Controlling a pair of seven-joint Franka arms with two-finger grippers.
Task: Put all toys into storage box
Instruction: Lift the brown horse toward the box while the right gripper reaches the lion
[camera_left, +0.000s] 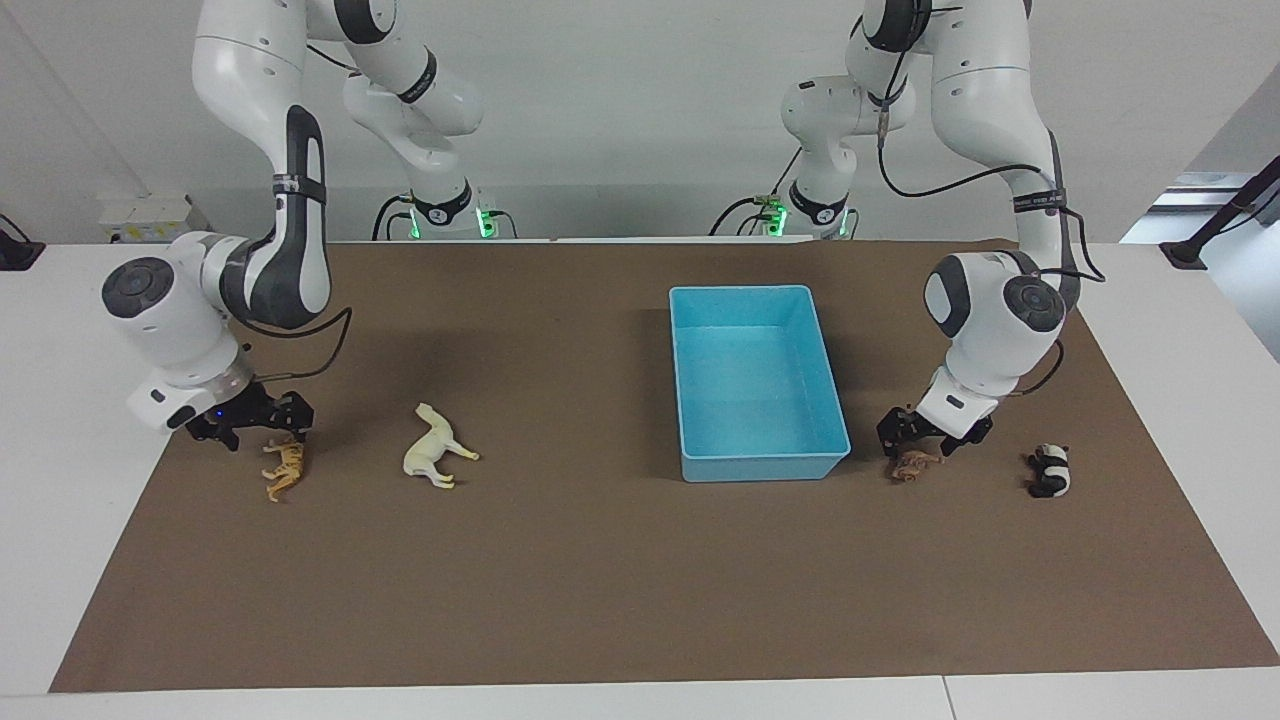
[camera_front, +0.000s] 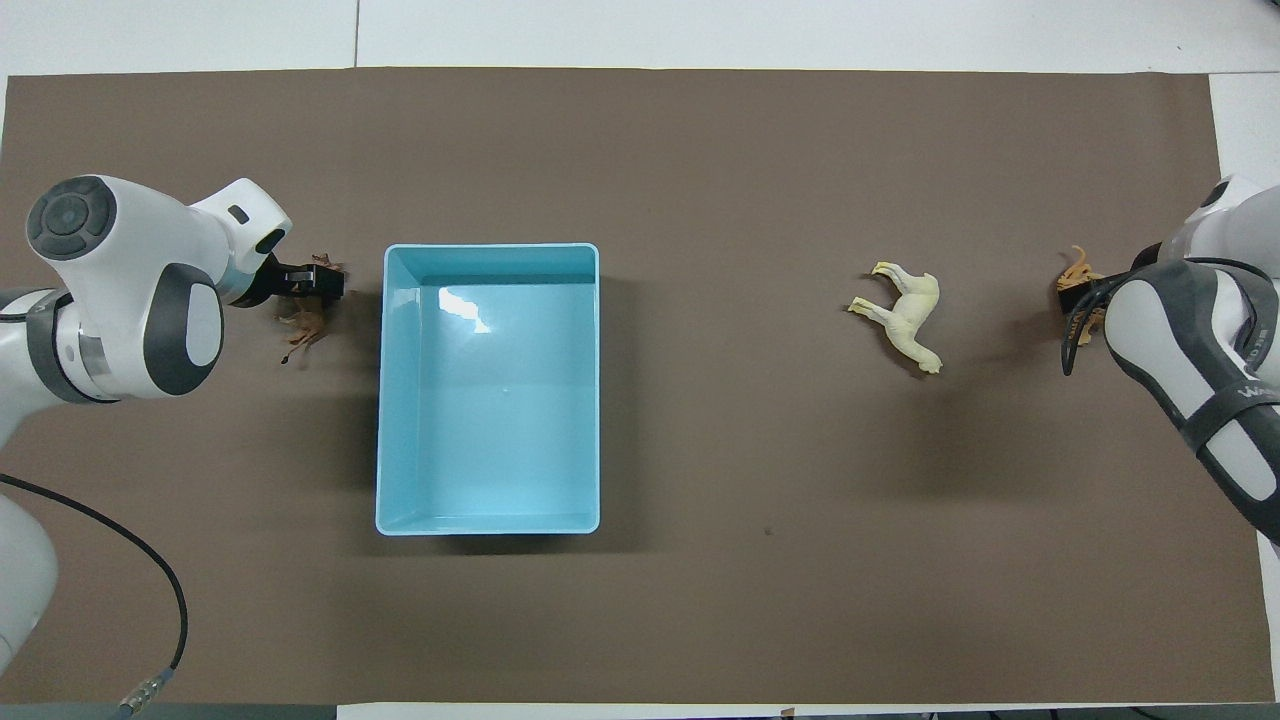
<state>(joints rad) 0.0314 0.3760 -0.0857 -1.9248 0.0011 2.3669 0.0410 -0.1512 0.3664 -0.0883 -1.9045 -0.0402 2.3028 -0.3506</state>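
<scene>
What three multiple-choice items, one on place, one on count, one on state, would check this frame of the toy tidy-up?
1. The white llama lies:
A. in the box
B. on the brown mat
C. on the panda

2. Toys inside the blue box:
A. none
B. two
C. four

3. The left gripper is:
A. high over the box
B. down at the lion
C. at the panda

Key: 1 B, it lies on its side on the mat. 2 A, the box floor is bare. 3 B, its fingers reach the lion beside the box.
</scene>
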